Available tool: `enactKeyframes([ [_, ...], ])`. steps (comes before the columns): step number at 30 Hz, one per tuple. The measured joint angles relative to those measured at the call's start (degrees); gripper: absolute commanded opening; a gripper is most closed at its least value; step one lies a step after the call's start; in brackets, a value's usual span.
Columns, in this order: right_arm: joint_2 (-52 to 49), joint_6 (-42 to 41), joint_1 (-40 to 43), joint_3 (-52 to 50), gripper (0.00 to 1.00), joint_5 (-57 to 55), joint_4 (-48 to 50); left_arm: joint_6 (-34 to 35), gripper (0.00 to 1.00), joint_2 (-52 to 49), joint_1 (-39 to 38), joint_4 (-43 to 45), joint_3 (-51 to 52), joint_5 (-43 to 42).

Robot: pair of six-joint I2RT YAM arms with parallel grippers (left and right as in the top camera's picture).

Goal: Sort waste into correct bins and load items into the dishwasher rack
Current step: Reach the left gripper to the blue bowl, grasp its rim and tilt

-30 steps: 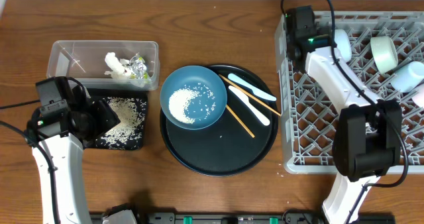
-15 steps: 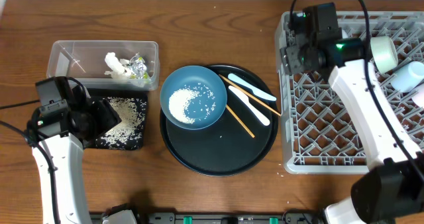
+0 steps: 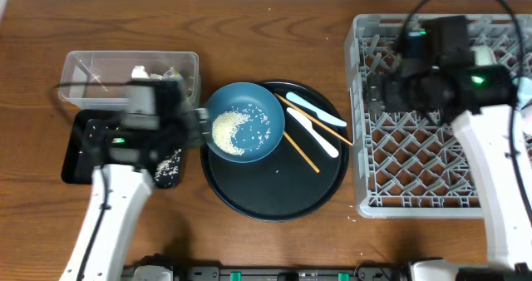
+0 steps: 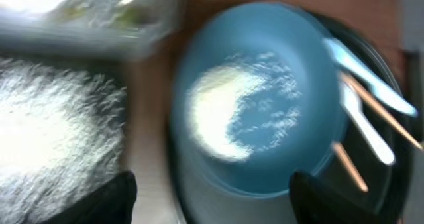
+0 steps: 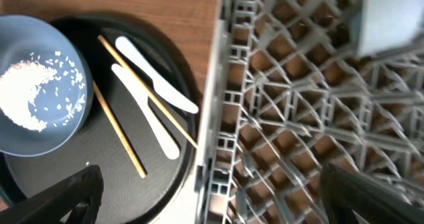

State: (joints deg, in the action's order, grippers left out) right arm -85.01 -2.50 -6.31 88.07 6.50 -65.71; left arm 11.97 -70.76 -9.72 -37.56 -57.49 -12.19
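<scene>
The dark blue plate (image 3: 243,120) with loose rice (image 3: 226,131) sits on the left of the round black tray (image 3: 274,189). My left gripper (image 3: 198,125) is open and empty at the plate's left rim. In the left wrist view its fingers (image 4: 99,201) straddle the near rim of the plate (image 4: 265,98). Two knives (image 3: 316,110) and the chopsticks (image 3: 301,148) lie right of the plate. My right gripper (image 3: 381,90) is open and empty over the left edge of the rack (image 3: 416,165). The right wrist view shows the knives (image 5: 156,75), the chopsticks (image 5: 119,131) and the rack (image 5: 298,105).
The clear tub (image 3: 108,69) with tissue and foil stands at the back left. The shallow black tray (image 3: 83,148) in front of it holds rice (image 3: 170,165) and is partly hidden by my left arm. A pale, blurred cup or bowl (image 5: 391,15) sits in the rack.
My left arm has swung right, from over the black tray to the plate's left rim. My right arm has risen and drawn back over the rack.
</scene>
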Motion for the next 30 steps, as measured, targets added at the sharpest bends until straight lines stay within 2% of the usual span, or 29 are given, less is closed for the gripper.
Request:
enactKeyframes([
  [4,0.6,-0.1,1.9,0.0,0.99,0.2,-2.4,0.0,0.76,-3.2,-9.7,6.2,0.0,2.3],
  [10,0.5,-0.1,4.1,0.0,0.99,0.4,-3.9,0.0,0.76,-14.1,-20.9,13.7,0.0,6.4],
  [15,0.5,-0.1,4.5,0.0,0.99,0.4,-4.2,-0.2,0.76,-22.4,-25.6,17.2,0.0,9.1],
  [21,0.5,-0.1,4.5,0.0,0.99,0.4,-4.2,-0.2,0.75,-28.5,-27.9,17.3,0.0,13.3],
  [24,0.5,-0.1,4.5,0.0,0.99,0.4,-4.2,-0.2,0.62,-30.5,-28.0,17.3,0.0,14.5],
  [25,0.5,-0.1,4.5,0.0,0.99,0.4,-4.3,-0.3,0.55,-31.0,-28.0,17.2,0.0,15.1],
  [28,0.5,-0.1,4.5,0.0,0.99,0.4,-4.3,-0.2,0.49,-31.6,-28.0,17.2,0.0,16.0],
  [30,0.5,-0.1,4.5,0.0,0.99,0.4,-4.3,-0.3,0.41,-31.6,-28.0,17.2,0.0,16.1],
])
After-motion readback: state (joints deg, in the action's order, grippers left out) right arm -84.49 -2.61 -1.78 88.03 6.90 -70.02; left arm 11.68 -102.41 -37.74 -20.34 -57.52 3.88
